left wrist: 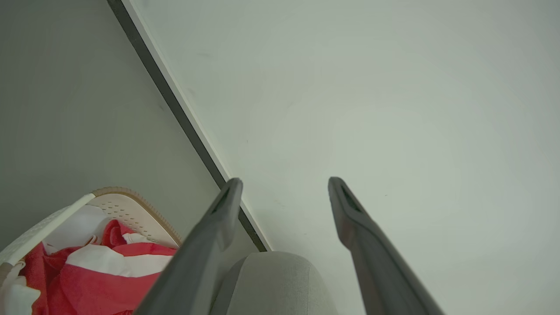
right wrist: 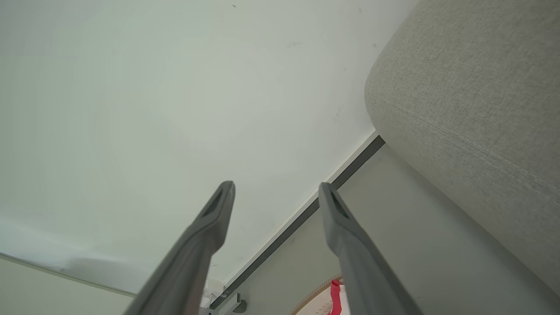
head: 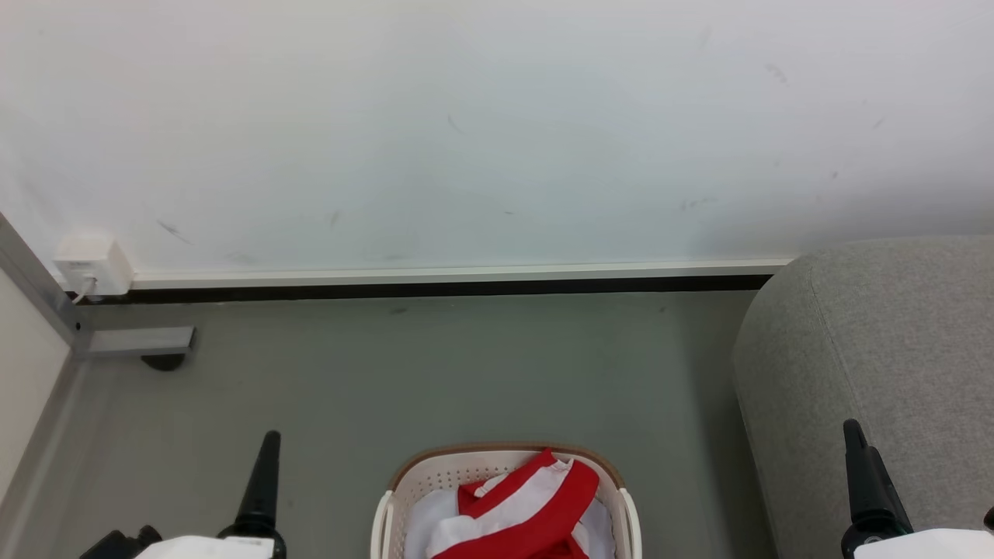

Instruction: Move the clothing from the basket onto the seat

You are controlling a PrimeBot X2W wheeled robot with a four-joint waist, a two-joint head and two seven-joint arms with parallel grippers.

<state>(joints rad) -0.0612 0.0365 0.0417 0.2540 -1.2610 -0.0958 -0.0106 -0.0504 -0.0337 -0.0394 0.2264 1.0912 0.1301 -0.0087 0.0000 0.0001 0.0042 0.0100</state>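
Note:
The cream basket (head: 497, 452) with its brown rim stands on the floor at the bottom middle of the head view. Red clothing (head: 536, 505) with broad white bands lies heaped in it, over a pale sheet (head: 419, 524). The light grey seat (head: 893, 334) fills the right side. One dark finger (head: 260, 481) of my left gripper rises left of the basket, and one finger (head: 866, 473) of my right gripper rises in front of the seat. In the wrist views my left gripper (left wrist: 282, 181) and right gripper (right wrist: 275, 186) are open, empty, and pointed toward the wall.
A white wall with a dark baseboard (head: 435, 289) closes the far side of the grey floor. A small white socket box (head: 89, 268) and a metal frame foot (head: 140, 340) sit at the far left. Bare floor lies between the basket and the wall.

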